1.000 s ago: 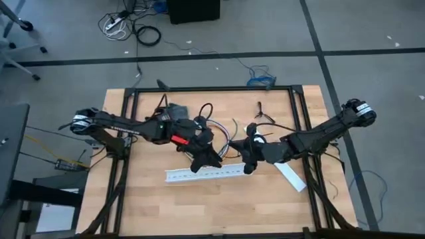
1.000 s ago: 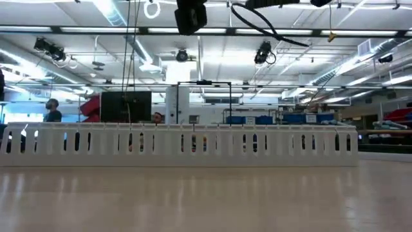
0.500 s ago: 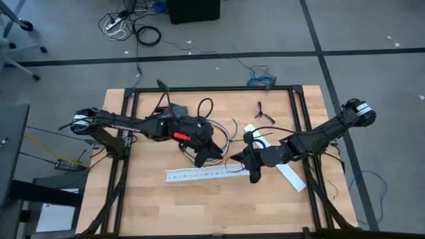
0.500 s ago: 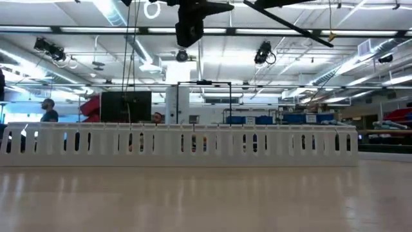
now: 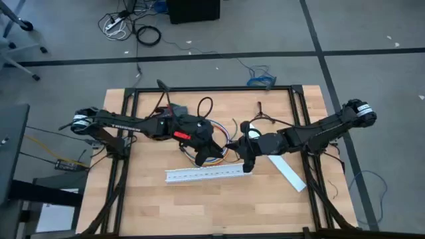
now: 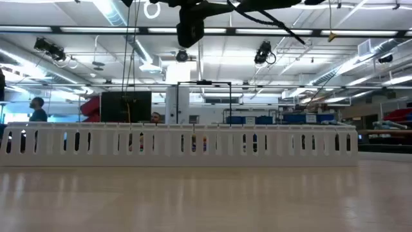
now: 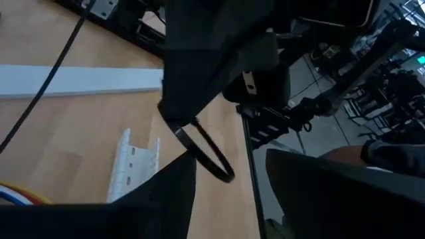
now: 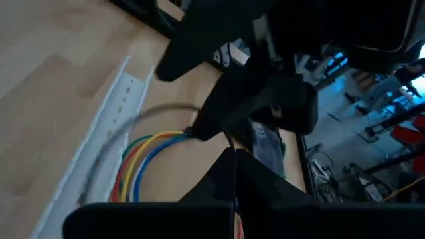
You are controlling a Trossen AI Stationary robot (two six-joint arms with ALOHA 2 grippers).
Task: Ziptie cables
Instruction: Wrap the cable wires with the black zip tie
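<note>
Jaws face jaws over the middle of the pale wooden counter, where both dark arms reach in from opposite sides. The left gripper and right gripper hang close together, just behind the long white slotted plastic channel. The left jaws stand apart with nothing seen between them. The right jaws look pressed together on one end of the thin black plastic ziptie, though the pinch itself is hard to make out. The small bunch of thin coloured cables lies on the counter between the two grippers. It curls in a loop beside the channel, one end reaching up to a fingertip of the left gripper. The ziptie bows out from the right jaws in a curve toward the left gripper, its free end in the air above the boards. The left arm is the nearer to the cables. The likely next move depends on bringing that free end under and around the bunch, across the run of the wires.
</note>
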